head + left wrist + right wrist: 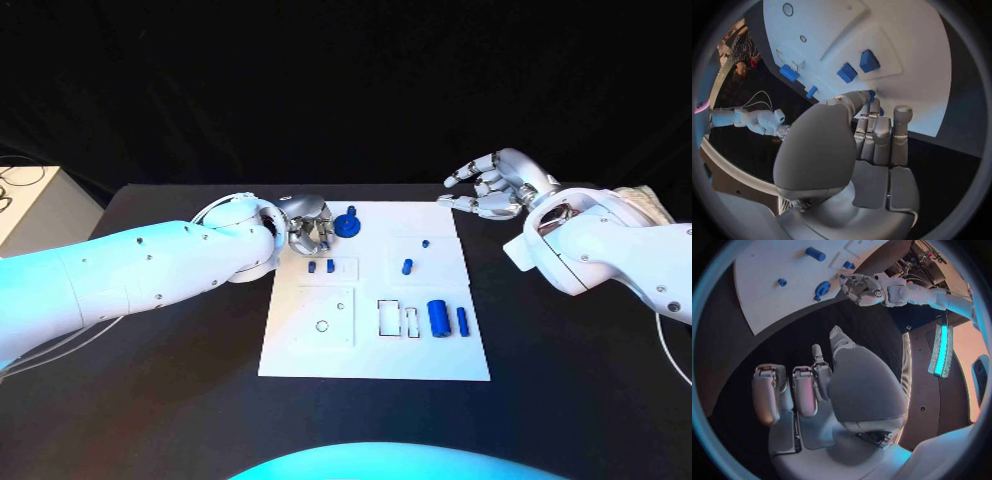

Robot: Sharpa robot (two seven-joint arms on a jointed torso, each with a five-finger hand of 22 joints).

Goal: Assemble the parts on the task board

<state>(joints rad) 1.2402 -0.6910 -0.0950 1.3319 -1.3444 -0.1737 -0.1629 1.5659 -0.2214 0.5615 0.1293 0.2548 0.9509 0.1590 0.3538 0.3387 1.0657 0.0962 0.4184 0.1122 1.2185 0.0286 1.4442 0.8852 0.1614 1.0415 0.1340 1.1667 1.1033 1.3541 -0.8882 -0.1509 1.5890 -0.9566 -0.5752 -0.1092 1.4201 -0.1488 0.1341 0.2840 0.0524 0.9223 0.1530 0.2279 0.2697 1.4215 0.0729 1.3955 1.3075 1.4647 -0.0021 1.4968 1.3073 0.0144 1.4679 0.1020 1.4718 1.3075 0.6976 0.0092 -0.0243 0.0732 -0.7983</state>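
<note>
- Right now my left robot hand [306, 232] hangs over the far left corner of the task board [374, 355], its fingers curled inward toward the palm.
- From my left wrist, those fingers [881, 137] lie close together and bent in; I cannot tell whether anything is pinched under them.
- Just beside that hand, on its board side, sits a round blue part [346, 226] near the board's far edge; my fingertips come very near it, but whether they touch it I cannot tell.
- Two small blue parts [322, 267] lie side by side in a raised recess just below my left robot hand, on the near side of it.
- Out toward the far right of the board, a small blue peg [426, 243] stands alone, and another small blue part [407, 266] lies a little nearer to me.
- Further toward me, a thick blue cylinder [438, 319] and a thinner blue rod [463, 320] lie next to each other near the board's right edge, beside empty rectangular slots.
- My right robot hand [493, 187] hovers off the board, beyond its far right corner and above the black desk [173, 400], well apart from every part.
- Its fingers are loosely curled and spread, with nothing between them; my right wrist shows the fingers [804, 390] over bare desk, the board lying off ahead.
</note>
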